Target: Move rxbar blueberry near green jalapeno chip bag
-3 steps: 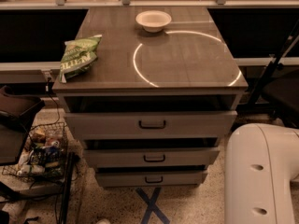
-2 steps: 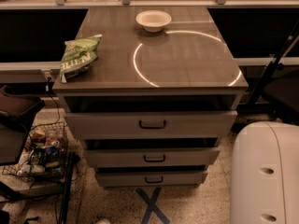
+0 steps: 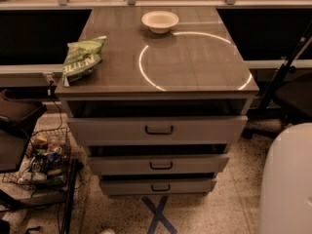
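The green jalapeno chip bag [image 3: 81, 59] lies crinkled near the left edge of the cabinet top [image 3: 195, 67]. The rxbar blueberry is out of view; nothing blue shows on the cabinet top. A white rounded part of the robot [image 3: 287, 184] fills the bottom right corner. The gripper itself is not in view.
A white bowl [image 3: 160, 21] stands at the back middle of the cabinet top. The top drawer [image 3: 158, 129] is pulled slightly open, with two more drawers below it. A wire basket of clutter [image 3: 41, 157] sits on the floor at left. A dark chair base [image 3: 278, 96] is at right.
The white robot body at bottom right has shifted to the right in view. The chip bag and bowl have not moved.
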`<action>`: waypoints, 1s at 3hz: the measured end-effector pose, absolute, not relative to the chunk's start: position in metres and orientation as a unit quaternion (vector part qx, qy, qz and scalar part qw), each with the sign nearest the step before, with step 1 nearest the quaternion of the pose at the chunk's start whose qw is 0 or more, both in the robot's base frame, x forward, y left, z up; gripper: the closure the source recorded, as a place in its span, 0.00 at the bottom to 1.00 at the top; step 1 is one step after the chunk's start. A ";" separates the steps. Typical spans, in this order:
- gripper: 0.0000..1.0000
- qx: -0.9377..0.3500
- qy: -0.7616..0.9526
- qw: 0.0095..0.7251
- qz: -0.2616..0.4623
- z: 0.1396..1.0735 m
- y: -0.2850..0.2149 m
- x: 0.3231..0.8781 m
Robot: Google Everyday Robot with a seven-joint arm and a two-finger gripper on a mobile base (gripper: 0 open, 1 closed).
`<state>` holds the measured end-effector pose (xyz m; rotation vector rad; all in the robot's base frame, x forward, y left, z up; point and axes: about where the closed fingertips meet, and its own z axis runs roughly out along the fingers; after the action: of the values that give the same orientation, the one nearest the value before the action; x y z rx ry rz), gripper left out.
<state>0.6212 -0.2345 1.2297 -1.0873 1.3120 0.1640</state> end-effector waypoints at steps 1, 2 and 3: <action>1.00 -0.484 0.582 0.650 0.070 1.246 -0.230 0.607; 1.00 -0.477 0.593 0.643 0.085 1.257 -0.225 0.594; 1.00 -0.459 0.623 0.615 0.151 1.244 -0.215 0.587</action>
<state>0.5868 -0.2147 1.2440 -1.0585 1.4357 0.3489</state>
